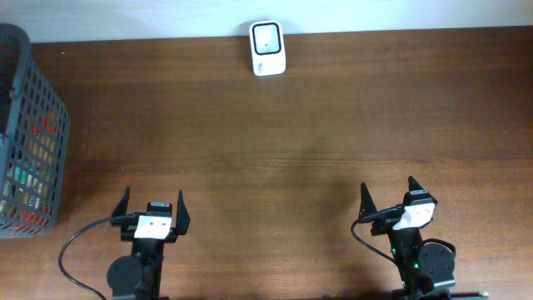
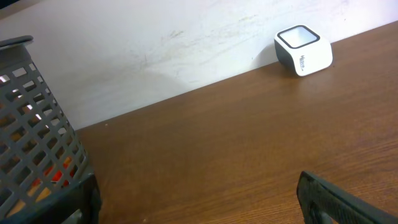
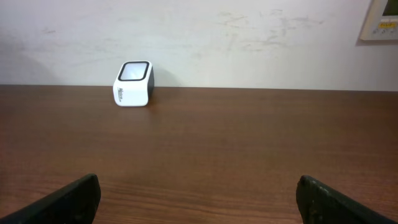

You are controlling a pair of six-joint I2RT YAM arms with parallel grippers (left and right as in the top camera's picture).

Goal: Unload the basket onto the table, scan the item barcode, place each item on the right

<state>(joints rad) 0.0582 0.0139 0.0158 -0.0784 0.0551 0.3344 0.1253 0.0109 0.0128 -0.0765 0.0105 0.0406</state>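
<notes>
The left gripper [image 1: 153, 193] is sitting over the table [image 1: 266, 142] with its jaws spread wide, pinching nothing. The right gripper [image 1: 387, 183] is sitting the same way, jaws spread and holding nothing. Both are pointing toward the wall [image 3: 199, 37]

The basket [image 1: 33, 133] is standing ahead of the left gripper and off to its left, well apart from the right gripper. In the left wrist view its grey mesh is filling the left side, just beyond the left finger. The items [image 1: 37, 137] are lying inside the basket and showing through the mesh as red, orange and green patches. No barcode is showing clearly enough to tell which item is carrying it

The scanner [image 1: 267, 48] is standing far ahead of both grippers, close against the wall. It is lying ahead and to the right of the left gripper, and ahead and to the left of the right one, with its window facing upward. A cable [image 1: 75, 250] is looping behind the left gripper, on its left side. A panel [image 3: 380, 18] is hanging on the wall, ahead of the right gripper and to its right
</notes>
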